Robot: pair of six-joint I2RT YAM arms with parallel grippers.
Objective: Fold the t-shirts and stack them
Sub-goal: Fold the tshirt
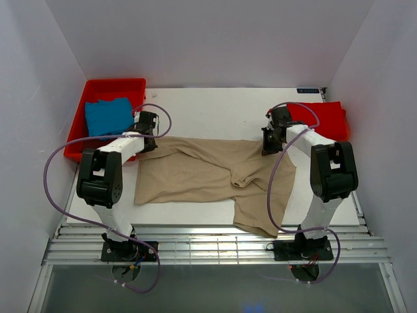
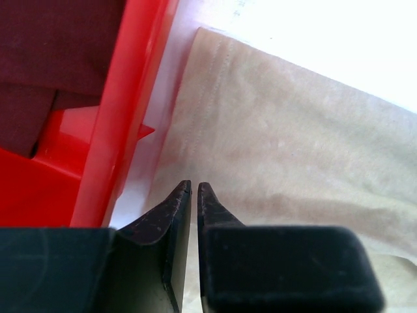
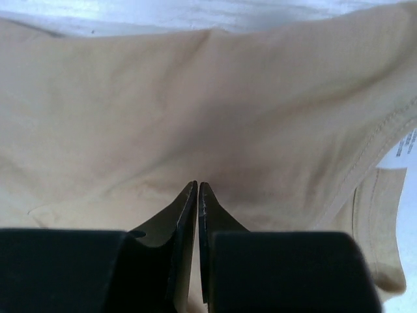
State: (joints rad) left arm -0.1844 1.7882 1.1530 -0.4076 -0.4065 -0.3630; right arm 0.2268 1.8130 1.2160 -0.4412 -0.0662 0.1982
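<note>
Tan-beige t-shirt (image 1: 195,169) spread across centre of table (image 1: 215,111), one part reaching toward near edge.
Left gripper (image 2: 194,188) closing at far-left corner cloth, just beside red tray (image 2: 124,98). Right gripper (image 3: 197,188) closed and empty just above far-right cloth. Blue t-shirt (image 1: 109,116) folded inside tray. Red t-shirt (image 1: 322,119) folded at far right.

top: high above and behind the arm bases, faced 12 o'clock and down, far, whole table (image 1: 215,107) | wrists: both very close over the tan shirt (image 3: 195,98) | shared: shirt in all views; red tray (image 2: 124,98) at 10 o'clock, top and left wrist
</note>
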